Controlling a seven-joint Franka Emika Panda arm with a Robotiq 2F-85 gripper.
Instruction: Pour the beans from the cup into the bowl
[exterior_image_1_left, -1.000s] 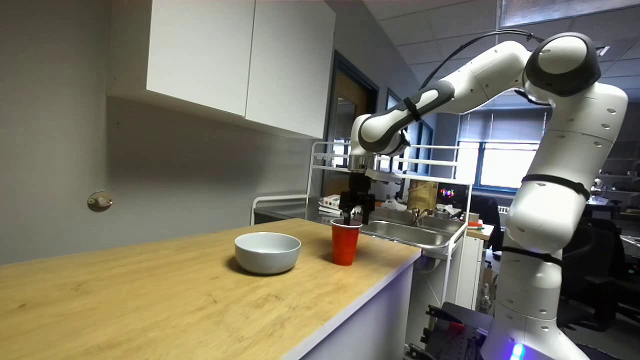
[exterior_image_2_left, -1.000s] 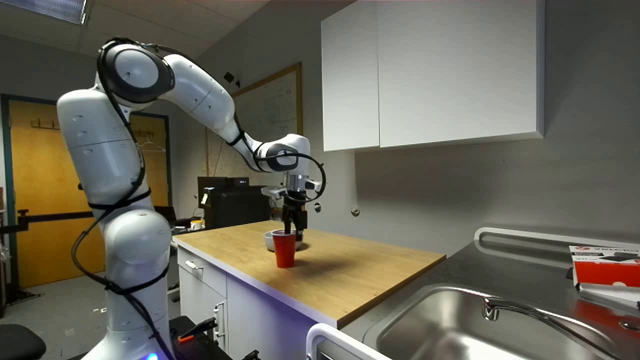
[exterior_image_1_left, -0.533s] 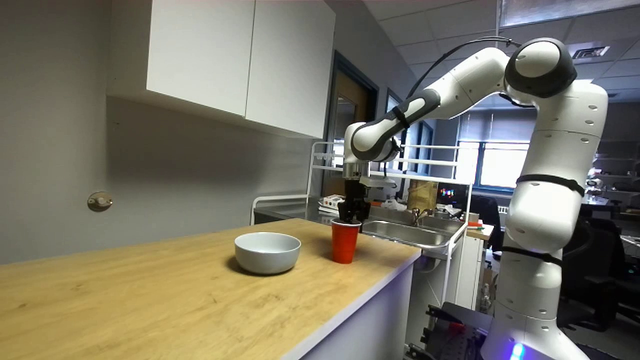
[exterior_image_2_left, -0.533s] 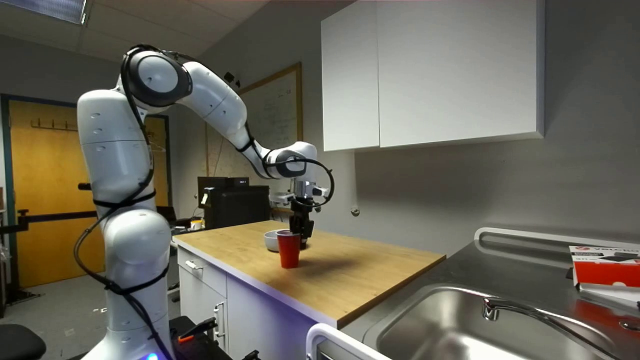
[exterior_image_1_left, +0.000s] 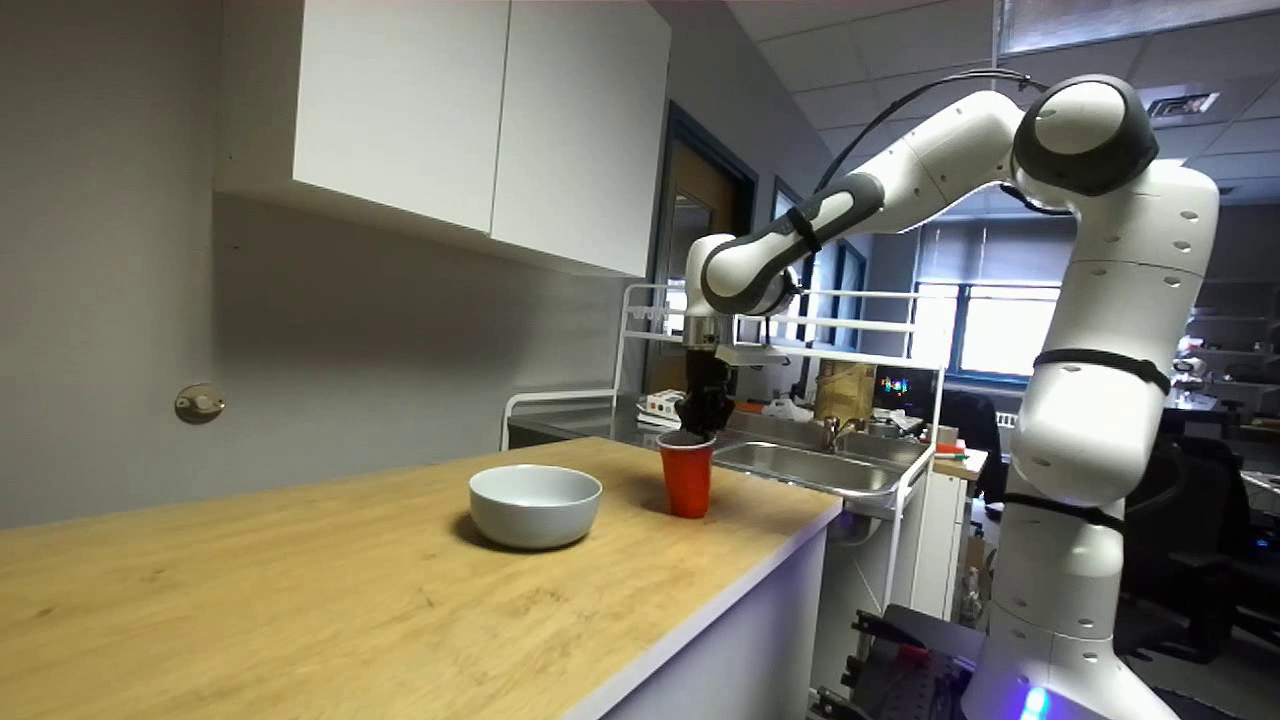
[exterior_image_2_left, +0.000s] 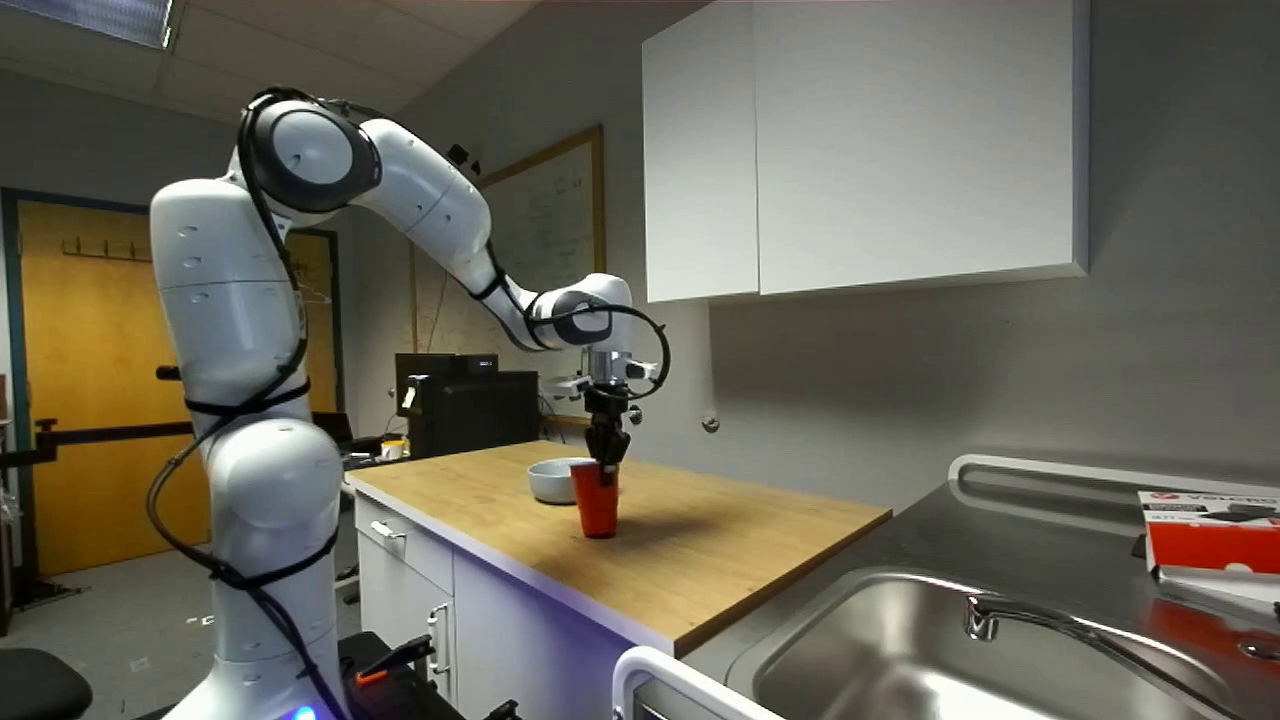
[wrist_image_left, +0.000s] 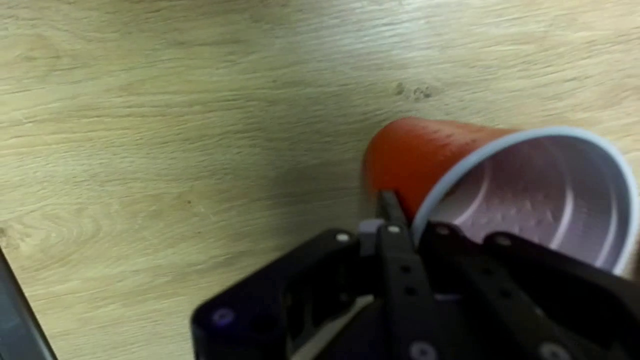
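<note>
The red cup (exterior_image_1_left: 687, 480) with its pale rim leans slightly at the end of the wooden counter. My gripper (wrist_image_left: 414, 231) is shut on the cup's wall at the rim, one finger outside it and one inside. In an exterior view the gripper (exterior_image_2_left: 607, 462) points down at the top of the cup (exterior_image_2_left: 597, 503). Whether the cup's base touches the counter, I cannot tell. Pale inner walls show in the wrist view, but the bottom is hidden and no beans can be seen. Beside the cup stands the grey-white bowl (exterior_image_1_left: 535, 518), upright; the cup partly covers the bowl (exterior_image_2_left: 548, 484) in an exterior view.
The wooden counter (exterior_image_1_left: 330, 590) ends near the cup, with a steel sink (exterior_image_2_left: 880, 640) and a white rack (exterior_image_1_left: 925, 440) beyond. Wall cabinets (exterior_image_1_left: 480, 110) hang above the counter. A red and white box (exterior_image_2_left: 1215, 540) lies past the sink.
The gripper came down over the cup's rim, went from open to shut on its wall, then rose a little. The cup shifted slightly and now leans. The bowl has not moved.
</note>
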